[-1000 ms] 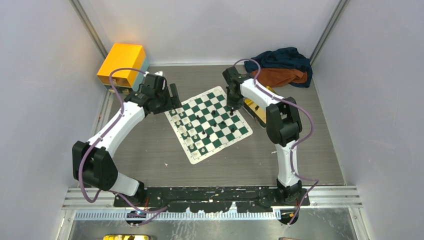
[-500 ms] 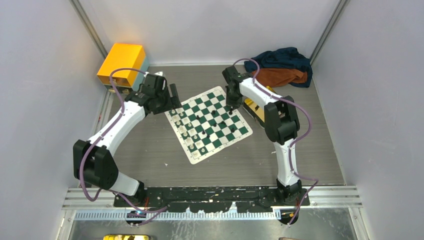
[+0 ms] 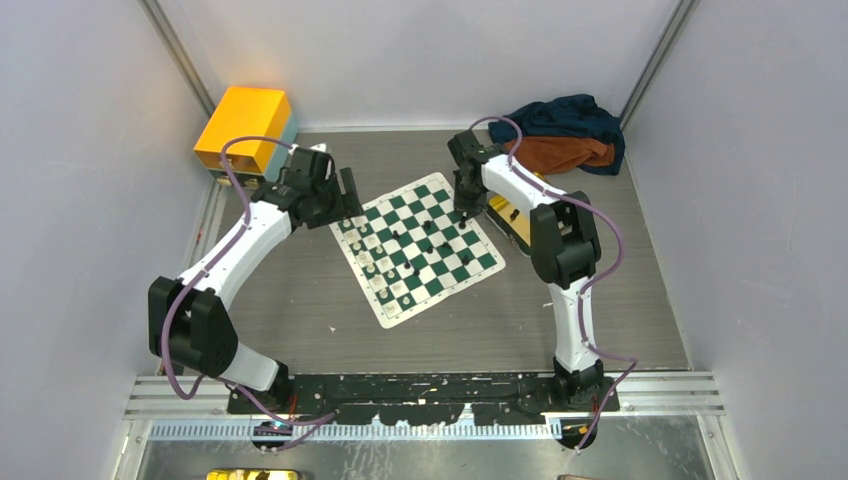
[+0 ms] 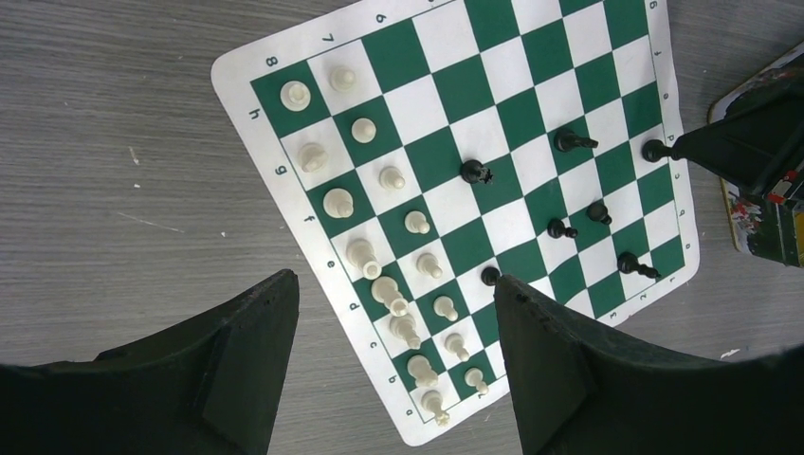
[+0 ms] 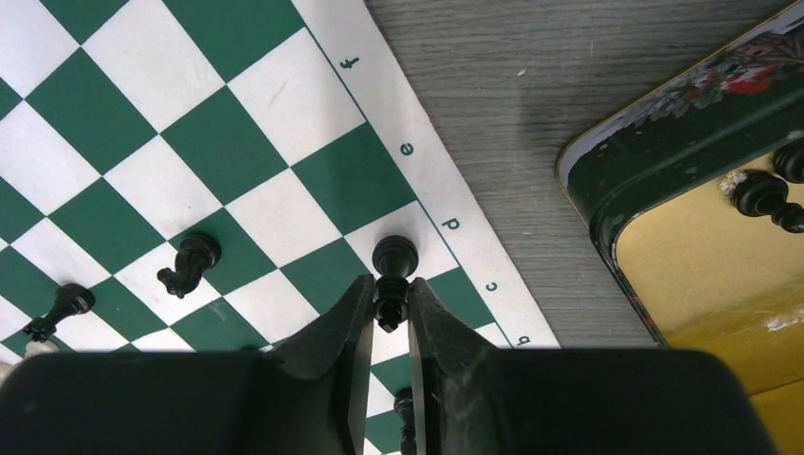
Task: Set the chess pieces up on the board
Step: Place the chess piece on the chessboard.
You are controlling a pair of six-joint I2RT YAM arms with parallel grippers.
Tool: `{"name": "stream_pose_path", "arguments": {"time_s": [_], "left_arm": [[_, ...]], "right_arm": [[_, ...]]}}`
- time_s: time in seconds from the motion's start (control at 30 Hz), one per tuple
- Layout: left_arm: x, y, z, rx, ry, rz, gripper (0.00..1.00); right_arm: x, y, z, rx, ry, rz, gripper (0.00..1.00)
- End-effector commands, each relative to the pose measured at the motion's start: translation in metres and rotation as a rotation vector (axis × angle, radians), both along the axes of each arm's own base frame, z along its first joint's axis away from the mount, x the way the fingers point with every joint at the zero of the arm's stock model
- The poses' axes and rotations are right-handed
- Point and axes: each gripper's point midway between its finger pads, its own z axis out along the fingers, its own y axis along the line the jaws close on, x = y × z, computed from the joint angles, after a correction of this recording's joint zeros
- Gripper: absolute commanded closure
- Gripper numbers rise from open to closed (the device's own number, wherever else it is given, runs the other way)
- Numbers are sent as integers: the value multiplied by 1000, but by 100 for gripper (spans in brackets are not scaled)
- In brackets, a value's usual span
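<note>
The right fingers (image 5: 337, 327) are pinching a small black piece (image 5: 392, 258) with a rounded head at the edge row of the board (image 5: 161, 57), beside the letter d — a placing step, I judge, calling next for a gentle release. The thin checked board is lying on the grey grained tabletop (image 5: 531, 85); the left fingers (image 4: 246, 351) are hovering spread and empty.
</note>
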Motion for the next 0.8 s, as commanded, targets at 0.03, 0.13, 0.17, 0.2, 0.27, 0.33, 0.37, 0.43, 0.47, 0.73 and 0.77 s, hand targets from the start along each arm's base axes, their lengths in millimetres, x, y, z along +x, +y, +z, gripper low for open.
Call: {"name": "stream_pose_path", "arguments": {"time_s": [0.03,0.13,0.17,0.2,0.27,0.33,0.37,0.43,0.47,0.73,0.77], "left_arm": [[16,-6,19,-38,-74,-4,24],[16,-6,17,-37,-71,-3,24],[16,-7,17,-38,-72,-3,24],[17,-7,17,-39,-71,-3,24],[18,-7,17,-41,-73,-3,24],[18,-8,16,-42,-71,-4,24],[19,-8,16,-42,-70,-3,24],[20,-8,17,-44,-72,-2,24],[20,-8,16,-43,-70,-2,24],[23,-10,21,-43,-78,-5,25],[24,-10,21,-43,-78,-5,25]], "right_arm": [[6,3,1,23,-13,14,74],[6,3,0,28,-10,15,70],[6,4,0,28,-9,15,69],[6,4,-1,28,-8,16,68],[7,3,0,29,-11,16,66],[7,4,0,28,-10,16,66],[7,3,1,30,-11,15,66],[8,4,2,35,-18,18,65],[9,5,4,39,-23,19,65],[21,6,34,45,-95,26,64],[22,6,38,44,-107,26,64]]}}
